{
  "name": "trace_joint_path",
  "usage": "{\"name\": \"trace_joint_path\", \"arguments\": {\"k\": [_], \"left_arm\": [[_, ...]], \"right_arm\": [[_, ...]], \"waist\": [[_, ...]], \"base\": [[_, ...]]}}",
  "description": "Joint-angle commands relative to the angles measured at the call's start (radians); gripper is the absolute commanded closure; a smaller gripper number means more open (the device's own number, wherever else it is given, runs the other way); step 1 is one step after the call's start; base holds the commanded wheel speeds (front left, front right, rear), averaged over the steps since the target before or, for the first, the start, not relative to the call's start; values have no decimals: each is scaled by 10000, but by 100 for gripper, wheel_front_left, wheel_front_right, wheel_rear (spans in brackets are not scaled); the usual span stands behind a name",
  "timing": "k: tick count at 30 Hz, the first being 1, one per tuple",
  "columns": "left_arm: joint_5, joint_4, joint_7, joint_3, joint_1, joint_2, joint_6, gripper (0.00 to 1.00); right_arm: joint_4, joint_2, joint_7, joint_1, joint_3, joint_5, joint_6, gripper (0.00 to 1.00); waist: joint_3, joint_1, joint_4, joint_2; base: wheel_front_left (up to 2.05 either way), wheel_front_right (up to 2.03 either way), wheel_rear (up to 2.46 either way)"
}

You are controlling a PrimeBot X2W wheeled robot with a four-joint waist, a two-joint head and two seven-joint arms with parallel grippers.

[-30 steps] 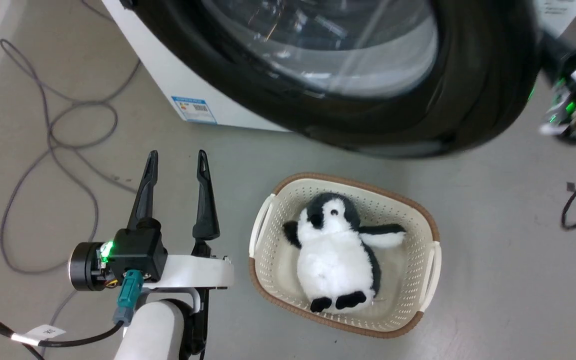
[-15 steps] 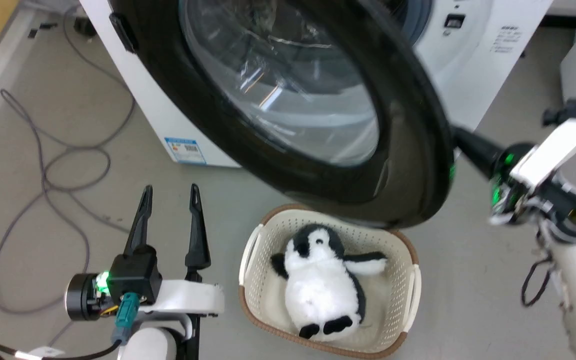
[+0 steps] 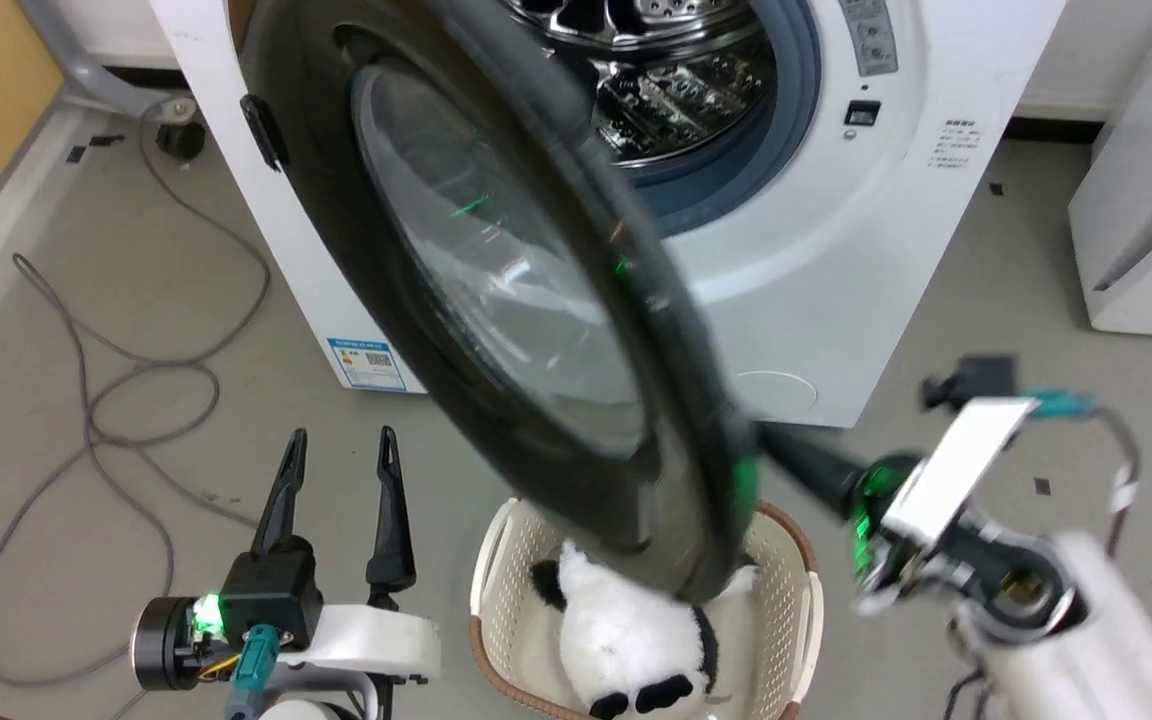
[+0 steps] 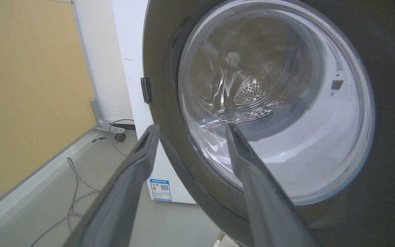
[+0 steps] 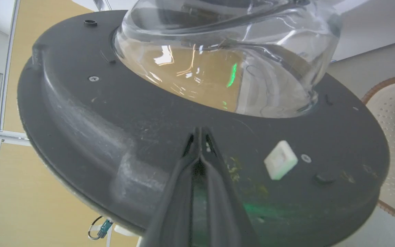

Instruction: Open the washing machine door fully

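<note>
At centre frame, the round glossy-black washing machine door [image 3: 496,300] has been pushed wider by the closed, empty right tool [image 5: 200,131]; it is not yet fully open.

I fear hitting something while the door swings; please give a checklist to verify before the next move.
1. Fully open: not ok. The washing machine door stands only partly swung out from the drum opening.
2. Pushing contact: ok. The right pincer is shut, set against the door's matte inner face.
3. Other arm clear: ok. The left pincer is open, low, apart from the door.
4. Room under the door: cannot tell. In the head view its lower edge overlaps the basket and the plush penguin; no height gap readable.
</note>
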Motion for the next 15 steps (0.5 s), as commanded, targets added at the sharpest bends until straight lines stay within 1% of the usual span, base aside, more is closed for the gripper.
{"name": "trace_joint_path", "arguments": {"k": [1,9,15], "left_arm": [[69,26,-51,21,115,6,-17,0],[52,124,-51,97,287,6,-69,0],[26,187,-51,101,450,6,-86,0]], "right_arm": [[-174,145,81,376,182,-98,10,100],[-1229,473,104,1430,899,-247,10,100],[-1776,594,-31,2055,1206,-257,10,100]], "waist": [[-63,2,-9,0],[-309,2,-38,0],[-527,2,-92,0]], "base": [[0,0,0],[0,0,0],[0,0,0]]}}
